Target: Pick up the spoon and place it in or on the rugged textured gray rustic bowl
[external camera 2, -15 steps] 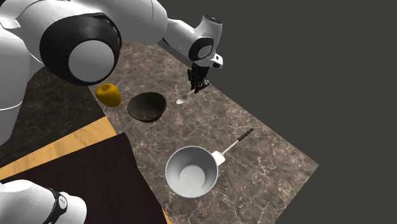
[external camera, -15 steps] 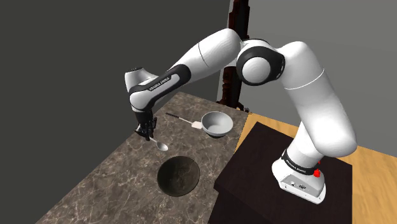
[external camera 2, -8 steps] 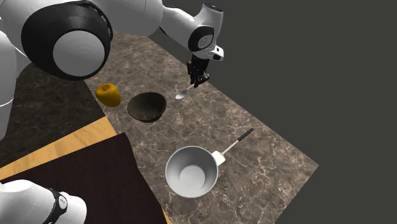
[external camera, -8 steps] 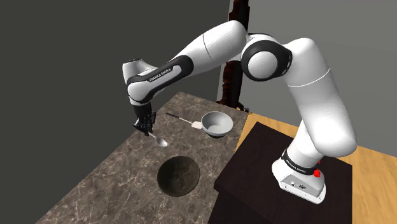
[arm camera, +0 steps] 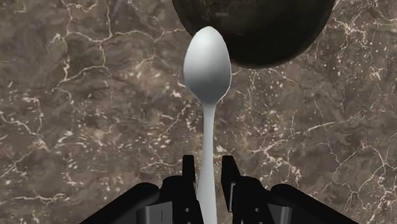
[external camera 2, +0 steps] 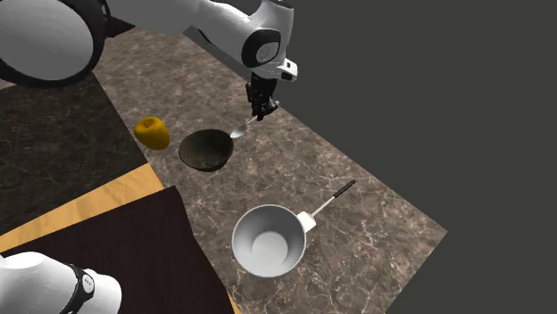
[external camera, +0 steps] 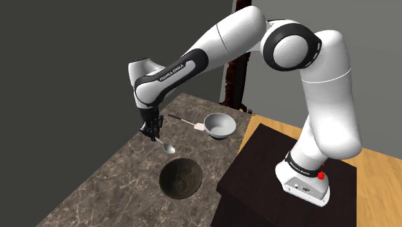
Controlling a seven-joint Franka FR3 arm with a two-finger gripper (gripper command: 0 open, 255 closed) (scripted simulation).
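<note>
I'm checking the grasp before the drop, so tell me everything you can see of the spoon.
The spoon is plain light grey and smooth, with an oval head and a slim straight handle. The gripper is shut on the handle's end, a finger on each side, so the spoon points out from it, head foremost and slanting downward. Only the gripper seems to touch it: it hangs above the veined brown countertop, its head near the rim of the dark bowl.

glossy spoon (arm camera: pixel 207 67), veined marble countertop (arm camera: pixel 76 127)
</note>
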